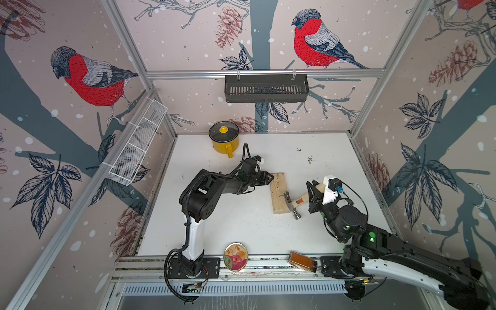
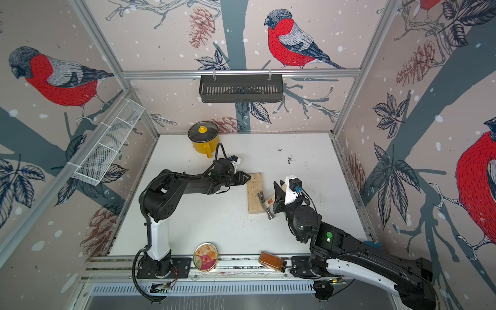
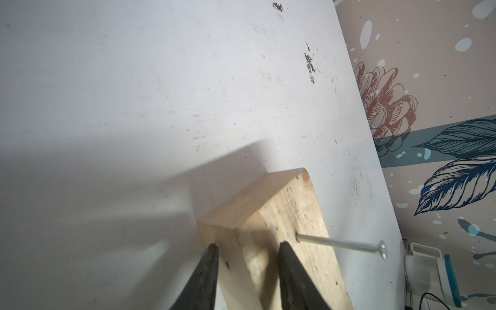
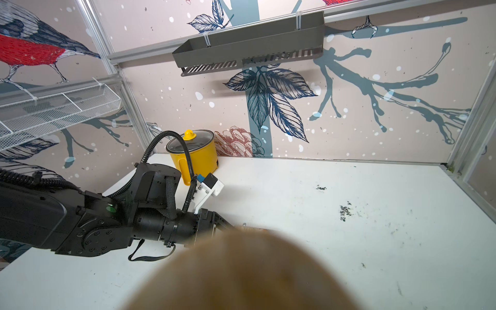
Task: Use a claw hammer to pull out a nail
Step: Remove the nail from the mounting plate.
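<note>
A pale wooden block (image 1: 278,200) lies mid-table, also visible in the other top view (image 2: 255,200). My left gripper (image 1: 269,178) is shut on its far end. In the left wrist view both fingers (image 3: 291,271) straddle the block (image 3: 249,214), and a long nail (image 3: 341,243) sticks out of its top face. The claw hammer (image 1: 293,205) is held up with its grey head above the block's right edge, claw toward the nail (image 1: 279,184). My right gripper (image 1: 313,192) is shut on the wooden handle. The handle end (image 4: 241,271) blurs large in the right wrist view and hides the jaws.
A yellow lidded pot (image 1: 224,141) stands at the back of the table. A round tin (image 1: 235,256) and an amber bottle (image 1: 302,261) lie on the front rail. A black basket (image 1: 265,88) hangs on the back wall, a white wire basket (image 1: 137,145) on the left wall.
</note>
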Robot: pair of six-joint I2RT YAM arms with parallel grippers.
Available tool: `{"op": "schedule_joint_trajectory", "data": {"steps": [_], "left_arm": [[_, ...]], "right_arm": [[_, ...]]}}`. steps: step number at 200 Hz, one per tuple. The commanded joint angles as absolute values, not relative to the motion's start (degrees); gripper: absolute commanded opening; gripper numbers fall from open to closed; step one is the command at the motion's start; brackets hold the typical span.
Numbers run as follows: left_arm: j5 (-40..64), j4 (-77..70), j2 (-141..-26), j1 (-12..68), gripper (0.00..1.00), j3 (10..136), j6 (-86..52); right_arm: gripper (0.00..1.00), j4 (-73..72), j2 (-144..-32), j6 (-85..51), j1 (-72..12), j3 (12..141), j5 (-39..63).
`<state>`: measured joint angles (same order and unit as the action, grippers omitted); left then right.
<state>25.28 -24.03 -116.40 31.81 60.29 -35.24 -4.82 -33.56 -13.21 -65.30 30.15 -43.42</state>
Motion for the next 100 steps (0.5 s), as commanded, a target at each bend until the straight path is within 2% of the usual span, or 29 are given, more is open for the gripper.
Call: {"op": "schedule_joint_trajectory", "data": {"steps": [1,100], "left_arm": [[21.97,-13.36,-117.42,31.73,0.38,59.49,-34.86],[21.25,-13.01,-115.58,31.48,0.38,58.99,-33.97]], "right_arm": [[0.00,-10.88,-34.44,-10.52,-65.22,32.37,-46.06],[0.00,-11.25,-38.96,-5.21,-65.01,42.99,-45.00]]}}
